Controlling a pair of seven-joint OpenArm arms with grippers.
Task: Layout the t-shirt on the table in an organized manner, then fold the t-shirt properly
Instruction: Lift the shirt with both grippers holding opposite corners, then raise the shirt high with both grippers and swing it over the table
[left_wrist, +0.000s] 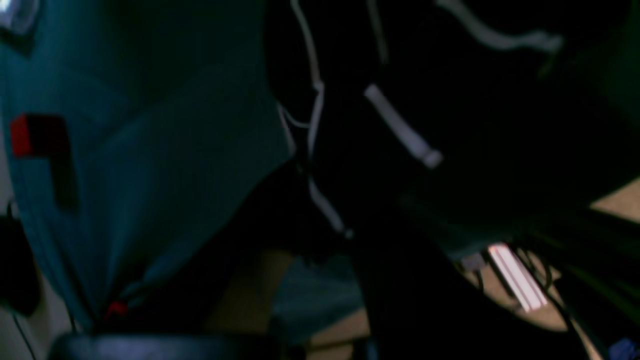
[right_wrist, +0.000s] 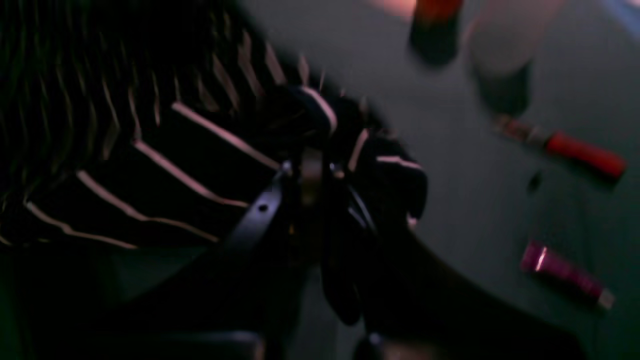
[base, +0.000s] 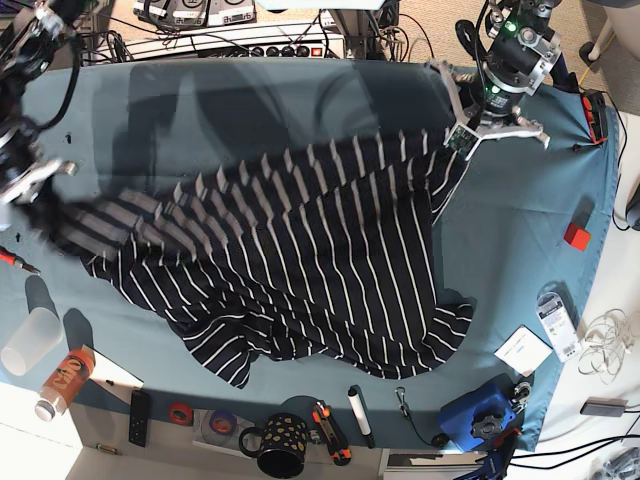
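Stretched across the middle of the desk (base: 300, 90): the t-shirt (base: 320, 290), dark with thin white stripes, pulled taut along its upper edge between two arms and sagging in loose folds toward the near edge. Lifted and blurred at the upper edge, flat and rumpled lower down, with a curled hem at the near right.

Pinched at the far right corner of the garment by the left pincer (base: 462, 135), pressed together on striped fabric, as seen from the base view; from the left wrist view, only dark cloth with white stripes close to the lens and teal desk cloth beyond.

Gripped at the opposite end by the right pincer (right_wrist: 312, 167), jaws closed on a bunched fold of the t-shirt, stripes fanning away to the left in the right wrist view. In the base view, at the left edge of the desk, partly lost in motion blur.

Scattered around: a clear plastic cup (base: 28, 340) and an orange bottle (base: 62, 382) at the near left corner, a red-handled tool (base: 12, 259) just beside the left edge, a black spotted mug (base: 280, 442) and a white marker (base: 358, 410) along the near edge, a red block (base: 576, 236) on the right, a blue device (base: 482, 412) at the near right corner.
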